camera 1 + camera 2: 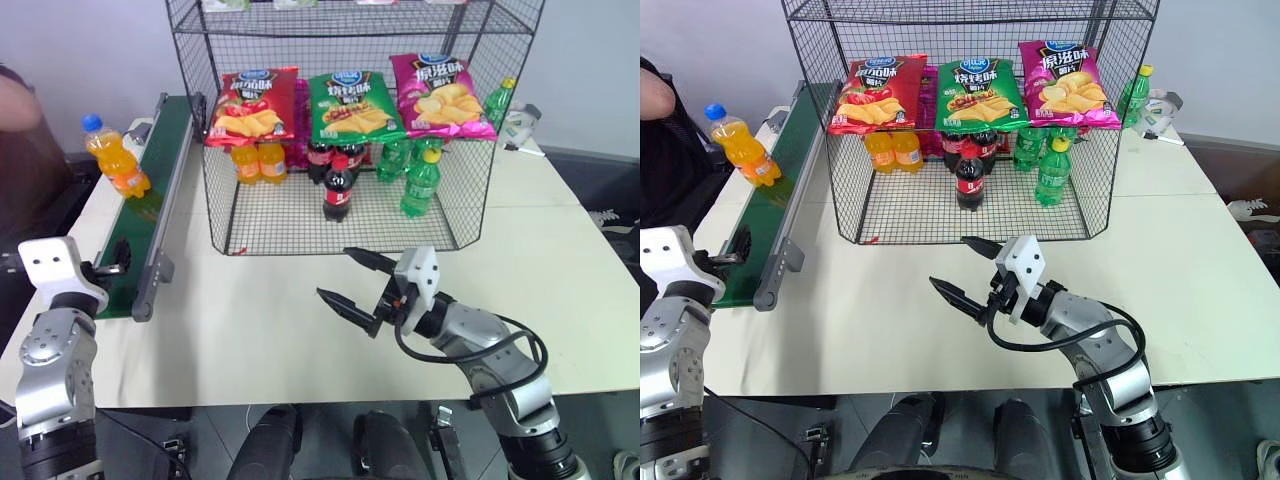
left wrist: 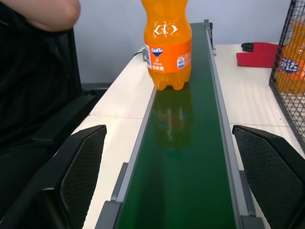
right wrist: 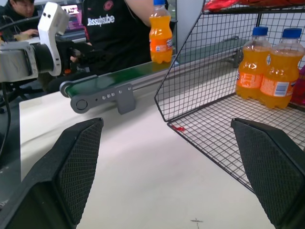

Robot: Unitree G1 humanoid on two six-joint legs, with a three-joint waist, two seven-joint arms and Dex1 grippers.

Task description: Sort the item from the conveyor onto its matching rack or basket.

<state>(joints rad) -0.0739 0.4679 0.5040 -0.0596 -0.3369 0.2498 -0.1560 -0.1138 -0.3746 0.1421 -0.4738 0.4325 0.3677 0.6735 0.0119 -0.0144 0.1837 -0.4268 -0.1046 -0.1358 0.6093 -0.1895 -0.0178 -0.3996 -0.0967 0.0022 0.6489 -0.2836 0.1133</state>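
White worktop [image 1: 300, 330], one, carrying: conveyor [image 1: 150, 190] along the robot's left edge; black wire rack [image 1: 345, 150] at the far middle, stocked with crisp bags above and orange, cola and green soda bottles on its lower shelf. Item: orange soda bottle [image 1: 115, 155], blue cap, standing upright on the belt well up from the near end, a person's arm close behind it. Task status: not begun as far as visible; bottle unlifted, pick-up and transfer beside the matching orange bottles [image 1: 258, 160] in the rack both outstanding. Left hand [image 2: 171, 176]: fingers spread wide either side of the belt's near end, empty, bottle well ahead of it. Right hand [image 1: 352, 282]: fingers apart, empty, hovering over bare worktop before the rack.
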